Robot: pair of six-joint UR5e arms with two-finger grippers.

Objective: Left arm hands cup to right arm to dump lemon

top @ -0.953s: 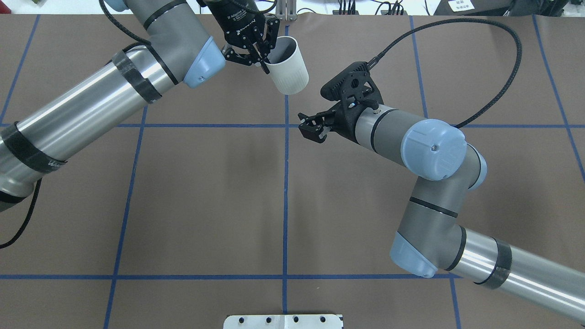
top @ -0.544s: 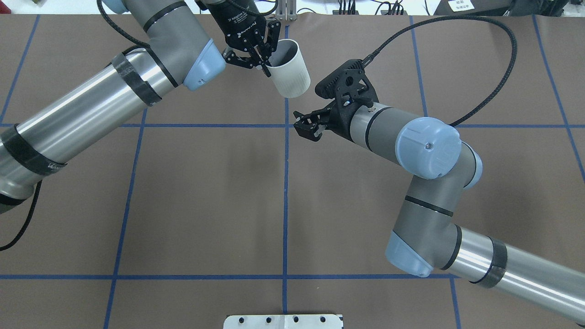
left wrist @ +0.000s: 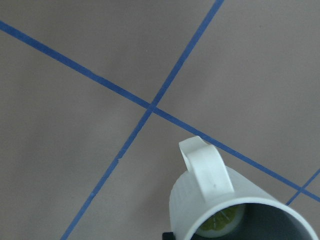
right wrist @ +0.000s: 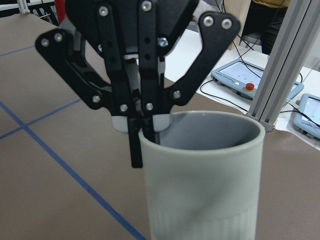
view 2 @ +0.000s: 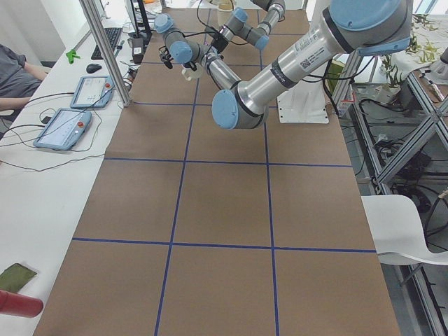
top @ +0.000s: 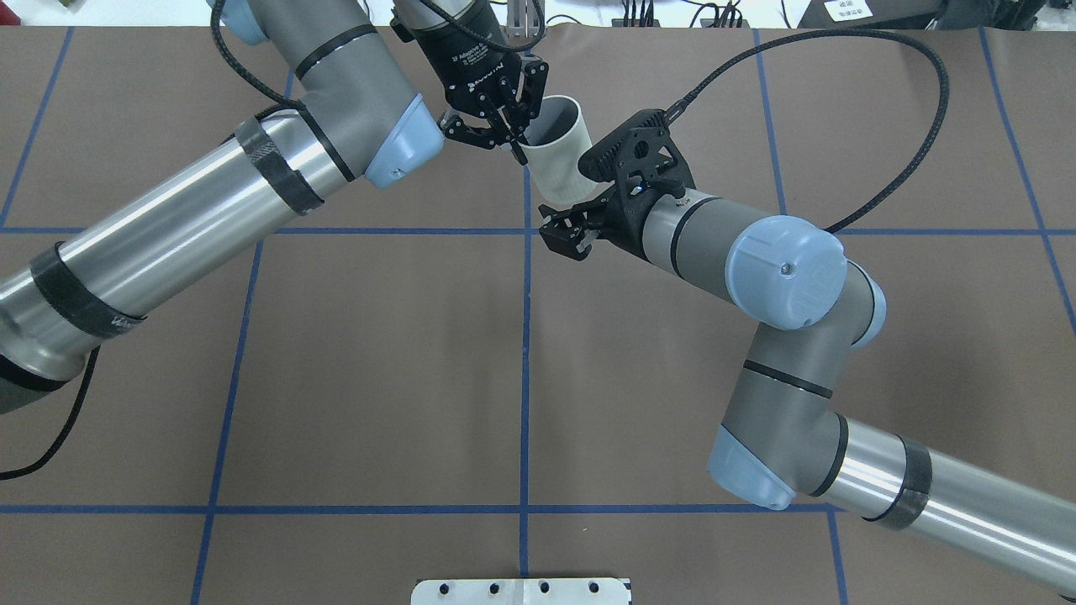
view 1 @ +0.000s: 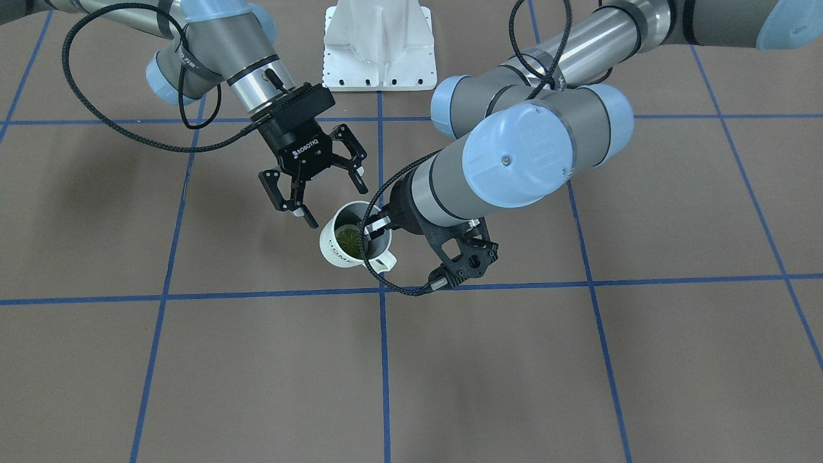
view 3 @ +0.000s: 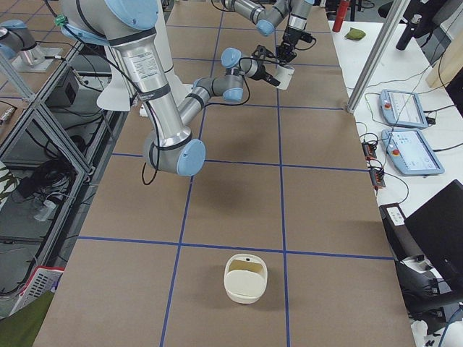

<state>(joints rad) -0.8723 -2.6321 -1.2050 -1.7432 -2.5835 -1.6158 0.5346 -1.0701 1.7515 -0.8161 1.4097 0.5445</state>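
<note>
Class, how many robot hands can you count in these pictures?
2. The left hand pinches the cup by its rim; the right hand, open, faces the cup.

My two arms are grey at the joints, with polished silver along the long tubes. Black tape bands wrap the silver of my left arm (top: 168, 227) and of my right arm (top: 891, 496). Pale blue caps (top: 786, 270) close my joints, and this one has a small screw at its centre. Thin black rings mark the seams. A black braided cable (top: 841, 42) runs to my right wrist, another (view 1: 402, 293) to my left. A black perforated bracket (top: 643, 155) sits on my right wrist. Both hands are black, with jointed link fingers. My right hand (view 1: 339, 208) carries white ROBOTIQ lettering (view 1: 307, 149). Silver screw heads (right wrist: 103, 10) stud the pivots of my left hand (right wrist: 142, 142). My base (view 1: 379, 45) is white.
</note>
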